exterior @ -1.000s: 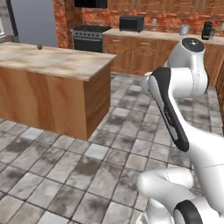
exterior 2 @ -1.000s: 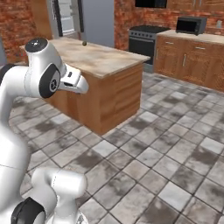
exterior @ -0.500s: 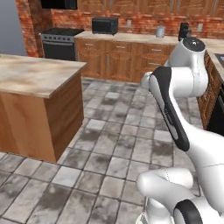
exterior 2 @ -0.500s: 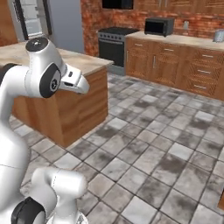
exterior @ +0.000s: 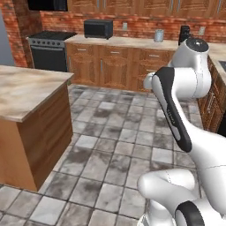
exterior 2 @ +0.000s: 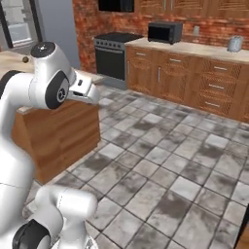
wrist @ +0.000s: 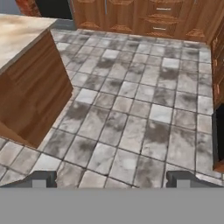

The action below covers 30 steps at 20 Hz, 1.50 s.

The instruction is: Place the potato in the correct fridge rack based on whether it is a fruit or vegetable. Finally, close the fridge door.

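Note:
My gripper (wrist: 116, 179) stands open over the tiled floor, its two fingertips (wrist: 43, 178) wide apart and nothing between them. In the right base view the hand (exterior 2: 83, 90) hangs beside the island's corner. A small brownish lump (exterior 2: 25, 59) lies on the island's far end; it may be the potato, but it is too small to be sure. The fridge stands at the far left, with a tall grey fridge door (exterior 2: 56, 29) and a bright open interior (exterior 2: 18, 24) next to it. Faint shelf lines cross that interior, too blurred to pick out the fridge rack.
The wooden island (exterior: 31, 128) with a pale stone top fills the left. Along the back brick wall run a black stove (exterior: 48, 53), a microwave (exterior: 98, 28) and wood cabinets (exterior: 119, 66). More cabinets (wrist: 218, 92) line the right. Tiled floor (exterior: 114, 145) lies open between them.
The whole picture has slid left across the earlier frames, so the base has turned right; the island moved to the frame's edge and the stove and counter shifted left. The arm's pose is unchanged.

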### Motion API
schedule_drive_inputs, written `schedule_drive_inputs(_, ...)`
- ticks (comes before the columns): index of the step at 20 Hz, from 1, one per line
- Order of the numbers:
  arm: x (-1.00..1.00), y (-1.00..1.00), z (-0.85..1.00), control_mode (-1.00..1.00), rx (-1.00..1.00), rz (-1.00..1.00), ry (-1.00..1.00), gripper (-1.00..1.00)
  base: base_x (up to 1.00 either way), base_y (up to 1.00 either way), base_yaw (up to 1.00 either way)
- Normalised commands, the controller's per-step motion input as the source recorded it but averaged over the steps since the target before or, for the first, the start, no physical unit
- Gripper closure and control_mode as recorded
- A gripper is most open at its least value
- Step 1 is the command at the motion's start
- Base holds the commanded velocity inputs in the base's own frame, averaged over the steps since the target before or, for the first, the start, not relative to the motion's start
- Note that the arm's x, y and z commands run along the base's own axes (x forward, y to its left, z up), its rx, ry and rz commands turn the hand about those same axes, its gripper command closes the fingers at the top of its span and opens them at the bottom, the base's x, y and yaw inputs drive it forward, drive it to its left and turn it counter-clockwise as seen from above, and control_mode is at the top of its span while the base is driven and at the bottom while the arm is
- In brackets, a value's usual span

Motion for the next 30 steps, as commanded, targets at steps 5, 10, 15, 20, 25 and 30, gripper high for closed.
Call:
schedule_drive_inputs(5, 0.0, 0.0, 0.0, 1.0, 0.0, 0.0, 0.0, -1.0, 1.0, -0.48, 0.21)
schedule_drive_inputs(10, 0.0, 0.0, 0.0, 1.0, 0.0, 0.0, 0.0, -1.0, 1.0, -0.52, 0.29)
schedule_drive_inputs(15, 0.0, 0.0, 0.0, 1.0, 0.0, 0.0, 0.0, -1.0, 1.0, -0.46, 0.31)
schedule_drive_inputs(20, 0.0, 0.0, 0.0, 1.0, 0.0, 0.0, 0.0, -1.0, 1.0, -0.33, 0.3)
schedule_drive_inputs(25, 0.0, 0.0, 0.0, 1.0, 0.0, 0.0, 0.0, -1.0, 1.0, -0.21, 0.29)
schedule_drive_inputs(30, 0.0, 0.0, 0.0, 1.0, 0.0, 0.0, 0.0, -1.0, 1.0, -0.15, 0.25)
